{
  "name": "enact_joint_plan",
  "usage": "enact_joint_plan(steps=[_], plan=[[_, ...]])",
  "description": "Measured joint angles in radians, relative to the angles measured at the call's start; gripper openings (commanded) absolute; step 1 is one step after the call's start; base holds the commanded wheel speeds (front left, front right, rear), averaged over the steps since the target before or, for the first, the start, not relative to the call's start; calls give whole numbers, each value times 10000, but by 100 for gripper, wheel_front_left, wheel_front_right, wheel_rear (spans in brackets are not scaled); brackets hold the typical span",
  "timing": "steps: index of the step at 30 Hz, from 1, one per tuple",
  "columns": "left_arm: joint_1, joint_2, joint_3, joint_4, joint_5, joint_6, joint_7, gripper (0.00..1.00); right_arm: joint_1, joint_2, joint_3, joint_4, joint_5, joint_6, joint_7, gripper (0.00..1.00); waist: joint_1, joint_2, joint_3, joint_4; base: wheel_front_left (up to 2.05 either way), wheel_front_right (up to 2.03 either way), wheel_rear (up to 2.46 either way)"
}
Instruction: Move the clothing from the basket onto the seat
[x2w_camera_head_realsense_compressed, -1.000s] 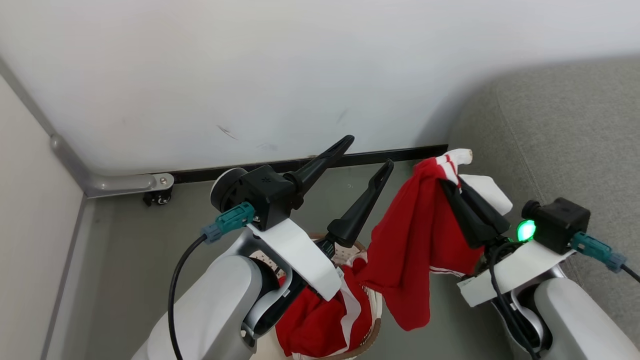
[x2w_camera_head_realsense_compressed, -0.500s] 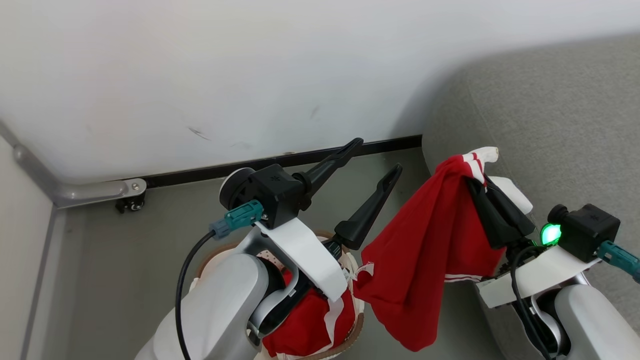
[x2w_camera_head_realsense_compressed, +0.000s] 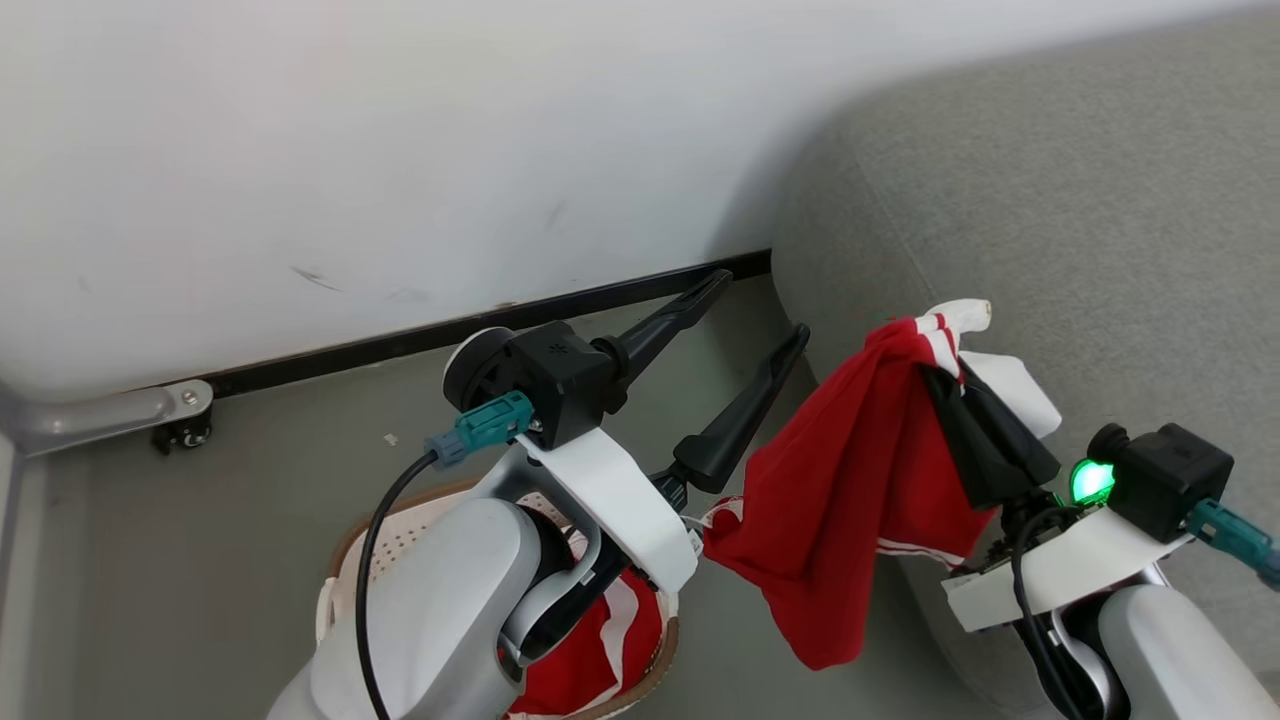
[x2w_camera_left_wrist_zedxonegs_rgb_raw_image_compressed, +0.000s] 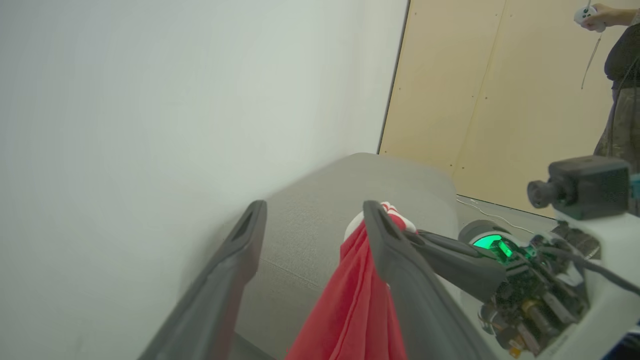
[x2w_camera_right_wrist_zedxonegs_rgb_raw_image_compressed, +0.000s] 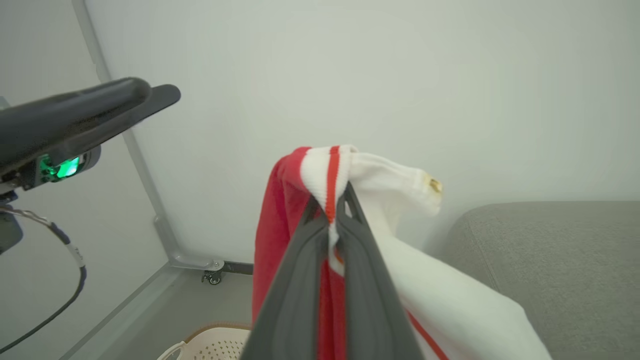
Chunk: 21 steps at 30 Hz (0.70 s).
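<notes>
At the far left, a grey metal rail (x2w_camera_head_realsense_compressed: 90, 420) with a small caster runs along the foot of the white wall (x2w_camera_head_realsense_compressed: 400, 150), above the grey floor (x2w_camera_head_realsense_compressed: 180, 580). Next comes the basket (x2w_camera_head_realsense_compressed: 395, 540), standing on the floor beneath my left forearm. Its brown rim and perforated cream wall show, and red clothing (x2w_camera_head_realsense_compressed: 590, 660) with a white stripe lies inside it.

My left pincer (x2w_camera_head_realsense_compressed: 762, 308) hangs above the floor beyond the basket. Its two dark fingers are spread wide with nothing between them, and they point towards the black skirting (x2w_camera_head_realsense_compressed: 480, 325) at the base of the wall.

Just to the right of it hangs a red garment (x2w_camera_head_realsense_compressed: 840, 500), draped in long folds, its lower end loose in the air beside the basket. The top of it, a white cuff with red stripes, is pinched in my right pincer (x2w_camera_head_realsense_compressed: 938, 385), whose fingers are pressed together on the fabric. A white part of the garment falls over the right side of those fingers. The garment hangs in front of the rounded corner of the seat (x2w_camera_head_realsense_compressed: 1080, 250); I cannot tell whether it touches the cushion.

The grey woven seat takes up the right side. In my left wrist view, a person (x2w_camera_left_wrist_zedxonegs_rgb_raw_image_compressed: 617, 100) stands at the far right edge before a beige panel (x2w_camera_left_wrist_zedxonegs_rgb_raw_image_compressed: 500, 100), with a hand holding a small white device.
</notes>
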<state>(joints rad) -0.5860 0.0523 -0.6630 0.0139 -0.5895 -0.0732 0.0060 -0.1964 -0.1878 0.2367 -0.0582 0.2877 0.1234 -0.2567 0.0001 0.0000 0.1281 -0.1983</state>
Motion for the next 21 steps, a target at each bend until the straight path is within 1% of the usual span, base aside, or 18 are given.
enact_joint_plan(steps=[8,13,21], plan=[[-24,19,36,54,25,19,15,100,90,117,265,-15,2,0,0,0,0,0,149,-577,0,0,0],[-31,150,107,46,113,128,17,100,73,230,502,-4,6,0,0,0,0,0,256,-897,0,0,0],[-31,261,184,-79,207,268,105,100,-140,219,658,184,27,0,0,0,0,0,461,-1313,0,0,0]])
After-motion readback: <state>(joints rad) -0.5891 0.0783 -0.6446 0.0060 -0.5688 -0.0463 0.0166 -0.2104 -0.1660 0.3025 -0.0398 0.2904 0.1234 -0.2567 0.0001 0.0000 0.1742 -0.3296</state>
